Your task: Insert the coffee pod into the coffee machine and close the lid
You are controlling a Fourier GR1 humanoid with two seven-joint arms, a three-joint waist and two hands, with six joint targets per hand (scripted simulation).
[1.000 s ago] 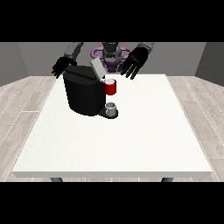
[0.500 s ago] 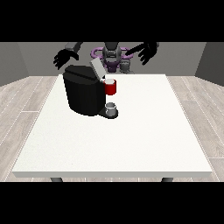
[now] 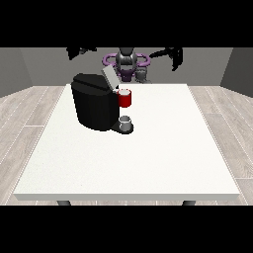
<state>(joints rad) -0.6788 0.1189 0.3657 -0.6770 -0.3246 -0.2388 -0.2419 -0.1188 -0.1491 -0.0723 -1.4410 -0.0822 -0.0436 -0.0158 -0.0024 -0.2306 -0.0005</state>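
Both my hands raised, away from the coffee machine (image 3: 94, 106).
Lid (image 3: 109, 76) up; I cannot tell either hand's finger state, view's left (image 3: 80, 51) or right (image 3: 173, 55).

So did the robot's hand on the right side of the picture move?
Yes. The hand at the view's right has lifted up and swung outward, away from the coffee machine, which stayed put on the table.

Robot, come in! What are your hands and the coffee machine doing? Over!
Both hands raised off the table: view's left, view's right, holding nothing. Coffee machine lid up. Nothing blocking it.
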